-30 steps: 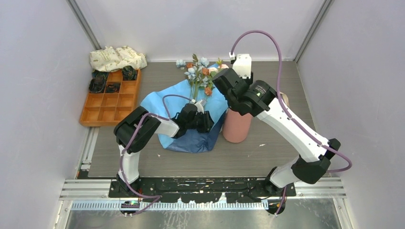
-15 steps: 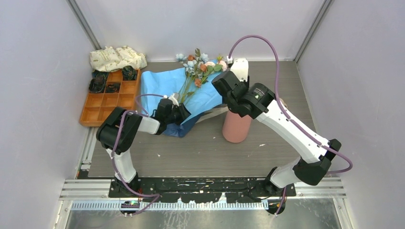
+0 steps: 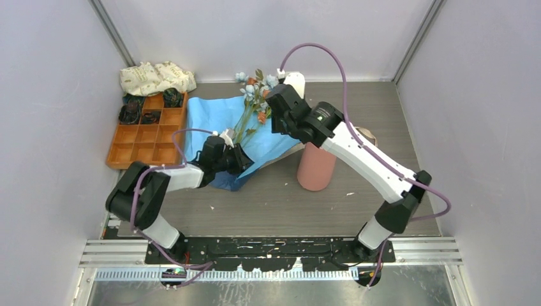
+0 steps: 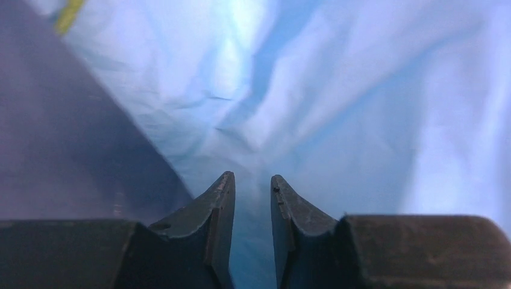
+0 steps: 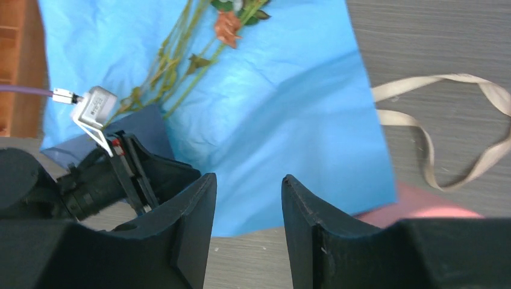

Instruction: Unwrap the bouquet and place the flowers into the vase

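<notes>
While I hover, right gripper (image 5: 248, 177): parted, empty
left gripper (image 4: 251, 176): narrow, pinching paper (image 4: 331, 90)
flowers (image 3: 254, 86): probably light, springy; take stems (image 5: 181, 72)

Overhead and close wrist views share the blue paper (image 3: 214, 118).

Left gripper (image 4: 252, 180) reaches low, jaws nearly closed — right gripper (image 5: 248, 180) hovers higher, jaws apart.
</notes>
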`<state>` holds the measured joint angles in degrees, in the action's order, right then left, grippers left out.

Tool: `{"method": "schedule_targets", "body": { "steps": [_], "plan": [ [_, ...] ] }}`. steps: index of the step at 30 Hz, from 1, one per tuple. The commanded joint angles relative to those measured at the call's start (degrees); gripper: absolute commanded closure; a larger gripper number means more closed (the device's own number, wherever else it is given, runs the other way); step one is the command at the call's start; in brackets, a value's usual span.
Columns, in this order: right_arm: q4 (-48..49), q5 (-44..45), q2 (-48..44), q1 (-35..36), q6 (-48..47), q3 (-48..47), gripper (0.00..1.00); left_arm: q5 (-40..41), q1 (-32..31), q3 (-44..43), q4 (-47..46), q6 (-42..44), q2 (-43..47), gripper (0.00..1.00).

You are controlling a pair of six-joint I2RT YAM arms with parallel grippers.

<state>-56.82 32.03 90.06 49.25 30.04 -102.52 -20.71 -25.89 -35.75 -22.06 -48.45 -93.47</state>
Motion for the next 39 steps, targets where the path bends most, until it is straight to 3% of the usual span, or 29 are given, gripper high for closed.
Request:
{"method": "schedule_targets", "body": {
  "steps": [1,3,6,8,13,16,21,34,39],
  "plan": [
    [4.1,-5.7,5.7,0.0,-1.7,-7.8,0.51,-0.7,-2.3,-0.3,3.6,2.1,8.5,0.70],
    [3.2,-8.0,10.5,0.0,-1.2,-10.8,0.56,-1.1,-3.0,0.1,3.8,1.9,10.8,0.70],
    [2.7,-11.8,17.0,0.0,0.9,-13.2,0.80,-0.8,-3.2,0.8,5.2,1.7,15.6,0.70],
    [2.9,-12.4,19.3,0.0,1.7,-12.7,0.90,1.3,-3.1,0.7,9.5,3.2,20.1,0.70],
    [3.8,-13.8,21.2,0.0,3.5,-8.1,0.98,17.1,-3.2,-1.2,29.5,8.4,35.3,0.70],
    [5.3,-14.9,20.4,0.4,4.7,-2.7,0.99,27.5,-3.1,-2.7,40.4,9.7,44.2,0.70],
    [6.3,-16.2,19.2,2.3,6.4,5.4,0.99,34.2,-2.9,-5.5,48.0,11.8,52.8,0.67],
    [7.6,-14.4,15.3,8.0,12.9,22.5,0.99,35.0,-2.9,-7.6,51.8,12.7,54.1,0.66],
    [7.6,-14.1,15.1,8.1,13.2,23.5,0.99,36.1,-2.9,-8.3,53.9,13.1,56.0,0.66]
  ]
}}
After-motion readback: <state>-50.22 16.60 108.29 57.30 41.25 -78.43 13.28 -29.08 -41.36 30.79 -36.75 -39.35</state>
